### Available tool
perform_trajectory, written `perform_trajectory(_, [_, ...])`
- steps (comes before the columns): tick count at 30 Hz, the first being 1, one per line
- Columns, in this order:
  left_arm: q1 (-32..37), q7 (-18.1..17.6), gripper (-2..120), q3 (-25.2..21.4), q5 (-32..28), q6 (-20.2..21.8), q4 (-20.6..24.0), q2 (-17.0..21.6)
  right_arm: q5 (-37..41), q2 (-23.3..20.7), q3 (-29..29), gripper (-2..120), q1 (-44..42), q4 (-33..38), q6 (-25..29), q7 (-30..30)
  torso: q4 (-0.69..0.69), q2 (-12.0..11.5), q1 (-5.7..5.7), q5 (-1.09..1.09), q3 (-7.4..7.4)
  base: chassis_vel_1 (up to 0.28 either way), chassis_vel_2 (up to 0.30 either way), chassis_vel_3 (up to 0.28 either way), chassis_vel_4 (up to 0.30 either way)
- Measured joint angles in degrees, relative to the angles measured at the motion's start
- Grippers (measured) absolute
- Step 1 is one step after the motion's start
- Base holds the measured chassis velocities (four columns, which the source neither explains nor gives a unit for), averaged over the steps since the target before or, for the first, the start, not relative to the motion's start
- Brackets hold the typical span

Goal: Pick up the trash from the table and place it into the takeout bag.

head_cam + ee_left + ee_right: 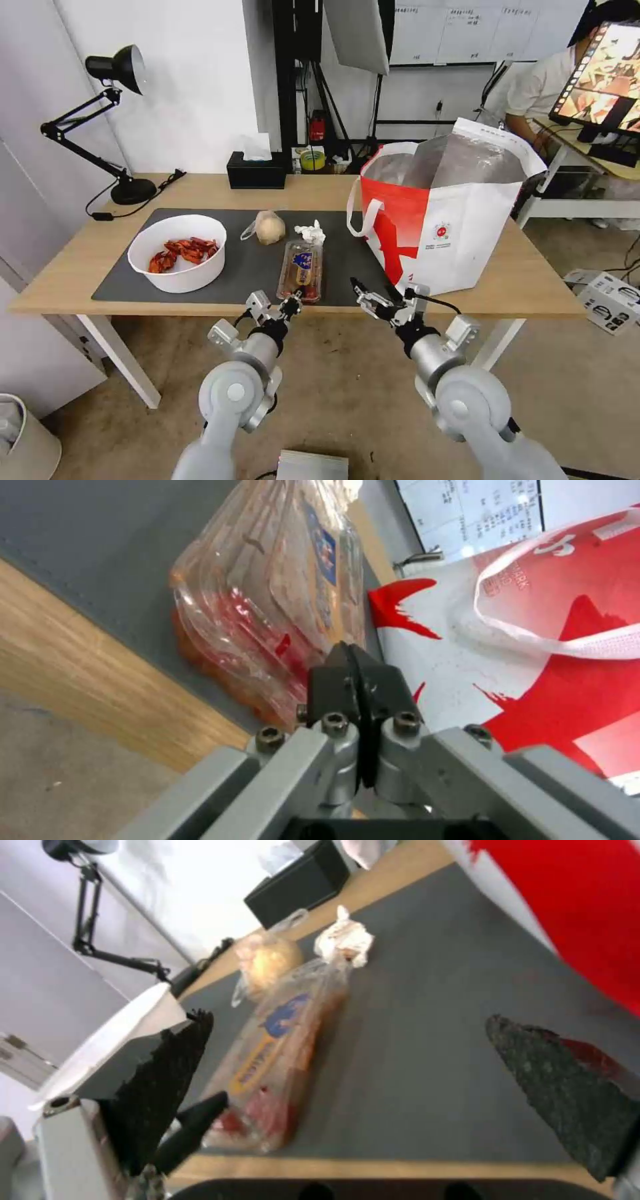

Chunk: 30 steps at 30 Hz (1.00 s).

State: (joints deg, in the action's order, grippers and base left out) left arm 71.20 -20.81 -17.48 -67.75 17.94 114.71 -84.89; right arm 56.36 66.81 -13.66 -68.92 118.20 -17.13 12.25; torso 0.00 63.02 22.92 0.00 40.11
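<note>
table (200, 185): long light-wood top with a dark grey mat (247, 267) along its front edge.

takeout bag (460, 227): largest item, upright at the right end of the mat, mouth open, foil lining showing. soft-sided; loop handle hangs on the side facing the trash. printing on the handle patch and the small round logo is too small to read.

white bowl (179, 252): left part of the mat, red crayfish shells inside. judged light but spill-prone; take it by the rim and keep it level.

clear hinged tray (301, 269): at the front edge of the mat, mid-table. thin, crackly and slippery, judged easy to crush; grip the near short end. blue label on the lid, wording illegible.

knotted clear bag (267, 228) and crumpled tissue (311, 233): behind the tray toward the back edge. both soft and light; pinch the knot, pinch the wad.

left gripper (291, 305): at the front edge, at the tray's near end, fingers pressed together on its thin plastic edge, holding it.

right gripper (381, 301): at the front edge between tray and takeout bag, fingers spread wide, empty.
</note>
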Motion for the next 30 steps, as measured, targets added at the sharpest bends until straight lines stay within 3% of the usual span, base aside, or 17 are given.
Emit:
perform_trajectory(14, [-0.13,0.03,0,-0.10,0.14,-0.02,-0.33,-0.03,9.94,0.92,5.60,100,12.81,-8.81,-1.44,4.28,0.01,0.00,0.00,-0.01,0.00,0.000,0.000,0.000,0.000])
perform_trajectory(30, [-0.37,0.04,0,0.07,0.43,-0.03,-0.54,-0.60,11.16,3.79,11.87,98,19.18,-15.47,-2.06,7.68,0.00,0.00,0.00,-0.01,0.00,0.000,0.000,0.000,0.000])
